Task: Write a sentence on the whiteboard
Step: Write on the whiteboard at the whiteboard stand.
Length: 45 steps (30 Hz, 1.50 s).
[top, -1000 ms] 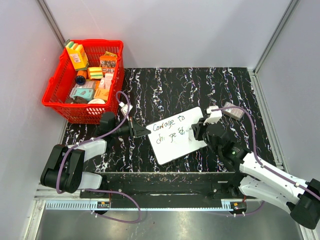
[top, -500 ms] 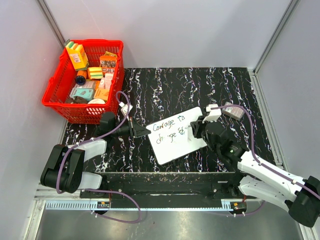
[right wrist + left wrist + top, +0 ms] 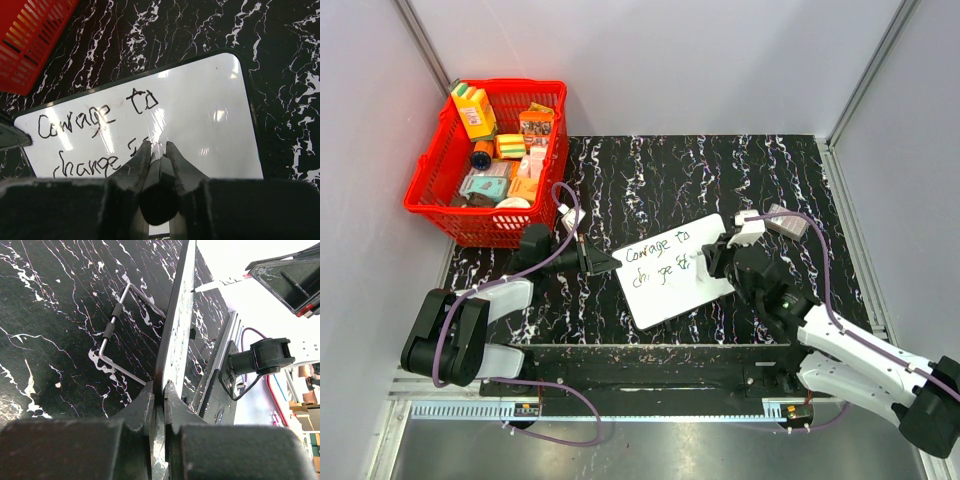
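The whiteboard (image 3: 670,270) lies tilted on the black marbled table. It bears the sentence (image 3: 90,120) in dark marker: "Courage to" above "change" and a few more strokes. My left gripper (image 3: 610,263) is shut on the board's left edge, seen edge-on in the left wrist view (image 3: 175,330). My right gripper (image 3: 158,145) is shut on a black marker (image 3: 159,185); its tip touches the board just right of "change". In the top view the right gripper (image 3: 710,262) is over the board's right part.
A red basket (image 3: 490,160) full of small packages stands at the back left. A wire stand (image 3: 117,325) props the board from behind. A small grey block (image 3: 785,220) lies right of the board. Grey walls enclose the table.
The right gripper shifted slightly with the marker beside the second line's last strokes. The left gripper and the board stayed still.
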Motion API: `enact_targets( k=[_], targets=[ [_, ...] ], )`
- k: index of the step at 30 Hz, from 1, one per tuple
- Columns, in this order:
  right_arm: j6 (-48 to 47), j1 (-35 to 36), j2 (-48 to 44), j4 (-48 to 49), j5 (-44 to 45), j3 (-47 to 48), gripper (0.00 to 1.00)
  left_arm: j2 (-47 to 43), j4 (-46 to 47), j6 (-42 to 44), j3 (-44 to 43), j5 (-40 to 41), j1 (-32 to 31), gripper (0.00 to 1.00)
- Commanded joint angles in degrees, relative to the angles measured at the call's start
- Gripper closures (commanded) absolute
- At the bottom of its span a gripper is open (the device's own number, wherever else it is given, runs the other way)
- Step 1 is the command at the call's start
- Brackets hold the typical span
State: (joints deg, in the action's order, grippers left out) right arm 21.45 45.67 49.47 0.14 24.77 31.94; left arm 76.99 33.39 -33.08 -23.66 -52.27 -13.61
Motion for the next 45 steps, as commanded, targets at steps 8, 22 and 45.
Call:
enact_targets(
  k=[8,22,45],
  targets=[
    [2.71,-0.58,-2.10,-3.04,-0.87,-2.59,1.00,0.88,0.36,7.24,-0.51,6.48,0.16,1.00],
    [2.72,-0.58,-4.91,-4.63,-1.40,-1.36,1.00,0.97,0.36,7.33,-0.42,6.48,0.16,1.00],
    [-3.25,-1.28,-2.54,-0.67,1.07,4.27,1.00,0.79,0.28,7.33,-0.33,6.48,0.16,1.00]
  ],
)
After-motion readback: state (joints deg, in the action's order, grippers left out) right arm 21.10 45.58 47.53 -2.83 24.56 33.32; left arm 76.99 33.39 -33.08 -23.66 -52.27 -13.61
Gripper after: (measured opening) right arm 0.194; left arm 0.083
